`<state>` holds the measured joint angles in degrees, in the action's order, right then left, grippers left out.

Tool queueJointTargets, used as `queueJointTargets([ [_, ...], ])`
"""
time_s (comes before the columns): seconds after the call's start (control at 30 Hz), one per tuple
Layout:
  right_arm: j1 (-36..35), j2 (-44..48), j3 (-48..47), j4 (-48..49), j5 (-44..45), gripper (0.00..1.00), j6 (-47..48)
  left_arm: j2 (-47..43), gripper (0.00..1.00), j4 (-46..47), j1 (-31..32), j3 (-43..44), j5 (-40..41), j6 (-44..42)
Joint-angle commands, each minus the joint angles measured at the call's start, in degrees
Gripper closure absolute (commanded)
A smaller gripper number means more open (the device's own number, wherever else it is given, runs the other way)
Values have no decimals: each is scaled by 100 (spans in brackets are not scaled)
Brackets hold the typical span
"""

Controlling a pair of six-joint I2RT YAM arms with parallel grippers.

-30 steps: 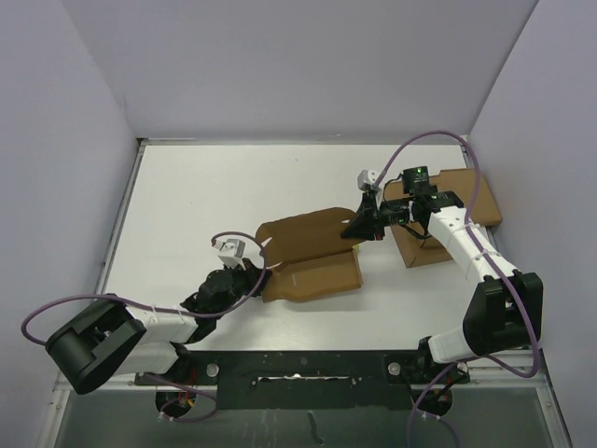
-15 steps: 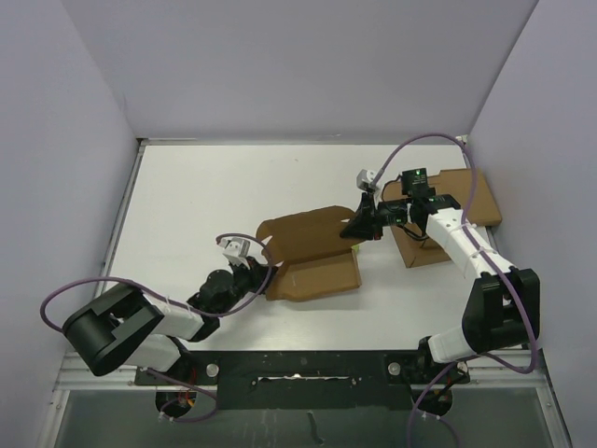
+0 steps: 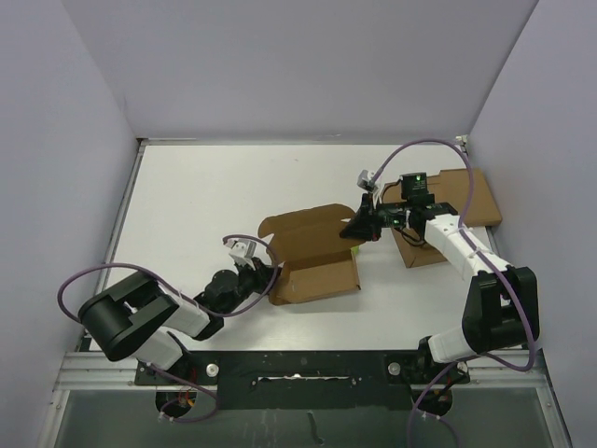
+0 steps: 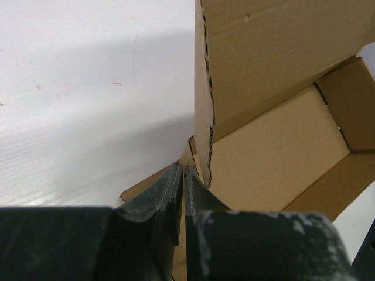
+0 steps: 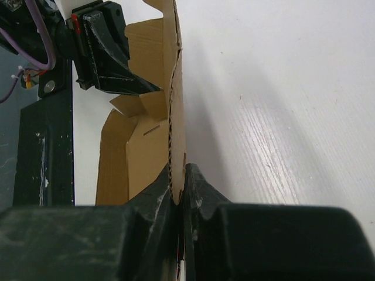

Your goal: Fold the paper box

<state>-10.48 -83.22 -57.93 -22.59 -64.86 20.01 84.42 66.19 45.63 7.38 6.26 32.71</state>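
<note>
Mid-fold on the white tabletop (image 3: 205, 196): the paper box (image 3: 317, 257) sits near the centre, a little to the right. Its rear panel now stands close to upright, much as it did a second ago — a crease has taken along the line between that panel and the flat front panel beside it. The right claw (image 3: 358, 229) is clamped on the top edge of the raised panel at its right end, with the thin card plainly caught between its closed fingers in the right wrist view. The left claw (image 3: 270, 276) has edged in only slightly at the sheet's near-left corner. Its fingers are together with their tips at a small end flap, and whether any card is nipped between them cannot be told. Off to the right, the flat cardboard slab (image 3: 480, 201) and the squat box (image 3: 415, 254) on it lie unchanged. The lift suggests a first wall is formed, but this is far from a closed box: the end flaps splay loose, the front panel lies flat, and no tab looks seated in a slit. The left end flap likely needs tucking in next while the wall is held up — let go too soon and the panel may spring back.
</note>
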Motion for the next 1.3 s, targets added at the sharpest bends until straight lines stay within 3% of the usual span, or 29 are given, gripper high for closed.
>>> queueJointTargets([
  [0.0, -25, 170, 81, 596, 73, 100, -427, 279, 95, 662, 92, 254, 81, 66],
  [0.27, -28, 141, 213, 817, 313, 100, -621, 360, 95, 810, 122, 93, 216, 288],
  [0.83, -112, 122, 401, 1227, 385, 100, -1002, 284, 94, 85, 160, 479, 64, 436],
  [1.27, -131, 91, 388, 1227, 325, 100, -1002, 254, 91, -505, 192, 716, 427, 616],
])
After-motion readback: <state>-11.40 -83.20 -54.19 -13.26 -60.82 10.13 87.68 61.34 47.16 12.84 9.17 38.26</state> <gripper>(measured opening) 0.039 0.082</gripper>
